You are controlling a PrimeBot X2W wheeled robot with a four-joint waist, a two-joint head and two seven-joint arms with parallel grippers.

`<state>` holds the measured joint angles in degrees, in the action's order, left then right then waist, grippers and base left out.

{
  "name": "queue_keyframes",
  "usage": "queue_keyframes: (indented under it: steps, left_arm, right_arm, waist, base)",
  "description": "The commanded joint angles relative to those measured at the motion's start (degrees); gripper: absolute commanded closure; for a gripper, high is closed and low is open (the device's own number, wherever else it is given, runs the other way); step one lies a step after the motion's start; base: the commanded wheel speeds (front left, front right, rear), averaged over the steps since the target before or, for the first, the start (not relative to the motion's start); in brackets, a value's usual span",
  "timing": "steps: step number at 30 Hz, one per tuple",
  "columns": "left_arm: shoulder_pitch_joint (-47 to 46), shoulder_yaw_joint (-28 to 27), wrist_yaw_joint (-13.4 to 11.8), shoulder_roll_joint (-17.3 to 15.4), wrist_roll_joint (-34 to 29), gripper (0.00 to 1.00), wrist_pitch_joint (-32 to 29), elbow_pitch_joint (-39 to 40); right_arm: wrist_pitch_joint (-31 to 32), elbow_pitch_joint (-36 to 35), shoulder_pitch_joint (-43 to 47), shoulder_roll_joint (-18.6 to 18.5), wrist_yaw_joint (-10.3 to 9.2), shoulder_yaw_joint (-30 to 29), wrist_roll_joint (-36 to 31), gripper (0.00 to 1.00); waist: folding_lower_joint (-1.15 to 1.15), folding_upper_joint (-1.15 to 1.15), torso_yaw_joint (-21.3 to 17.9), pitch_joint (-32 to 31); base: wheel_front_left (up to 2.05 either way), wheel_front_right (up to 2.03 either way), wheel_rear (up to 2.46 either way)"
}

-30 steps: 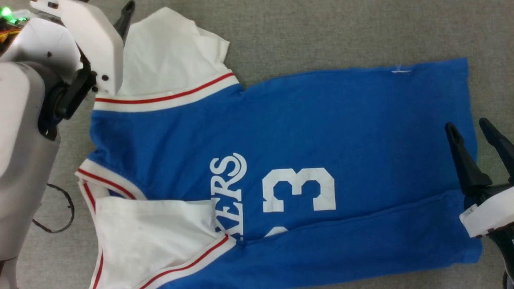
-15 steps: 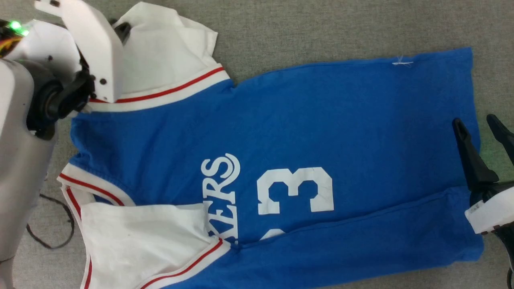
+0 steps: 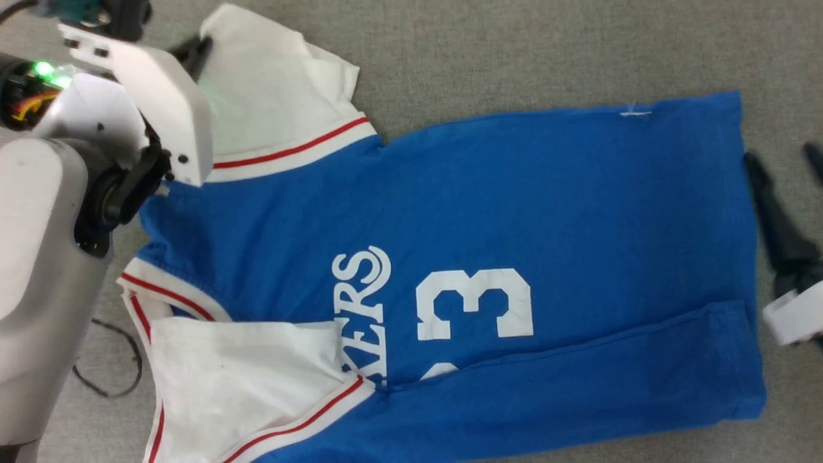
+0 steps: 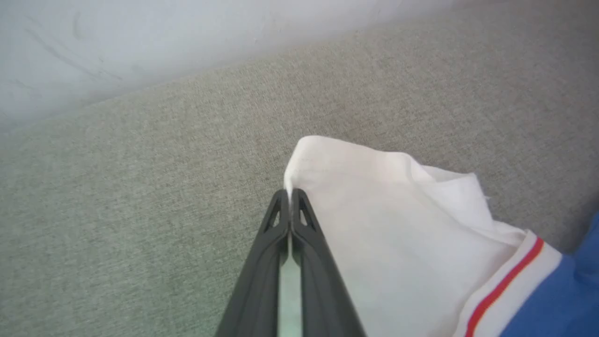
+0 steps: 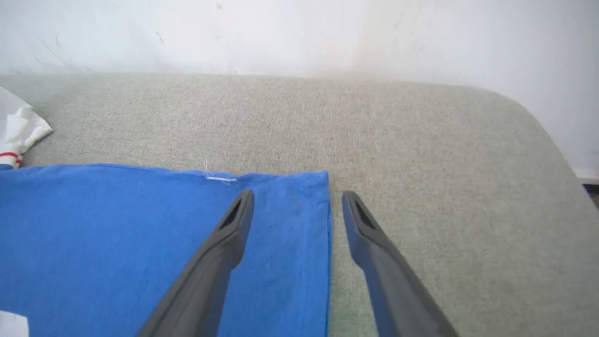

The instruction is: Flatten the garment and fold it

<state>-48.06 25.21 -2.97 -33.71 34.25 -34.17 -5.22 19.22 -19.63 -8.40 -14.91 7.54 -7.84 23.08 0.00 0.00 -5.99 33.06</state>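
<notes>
Flattening in hand: far white sleeve [image 4: 374, 224] of royal-blue jersey T-shirt [image 3: 514, 225] is clamped by left gripper [image 4: 291, 194]; right gripper [image 5: 297, 200], released, straddles the hem. Outward pull judged necessary.

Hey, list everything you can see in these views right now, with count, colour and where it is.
garment: one, royal blue with white sleeves and red trim, spread on the surface, near side folded over.
surface: one, grey fabric, under the garment.
wall: one, white, behind the surface.
cable: one, dark, looped beside the collar.
left gripper: one, dark fingers, shut on the far white sleeve's edge.
right gripper: one, dark fingers, open, at the hem.
</notes>
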Motion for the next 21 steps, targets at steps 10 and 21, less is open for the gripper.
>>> queue_keyframes:
  steps: [10,21]
  left_arm:
    - [2.9,-1.4,-1.4,0.9,-1.5,1.0,7.9,0.3]
    - [0.6,0.1,-1.2,2.7,-1.8,1.0,8.0,-0.4]
  right_arm:
    - [5.0,5.3,-9.9,-3.7,-0.05,-3.3,-1.7,0.0]
    - [9.4,15.1,-14.4,-6.4,-0.05,0.2,-2.7,0.0]
  waist:
    - [0.0,0.0,3.2,-1.8]
    - [0.0,0.0,4.8,0.4]
  base:
    - [0.0,0.0,0.0]
    - [0.0,0.0,0.0]
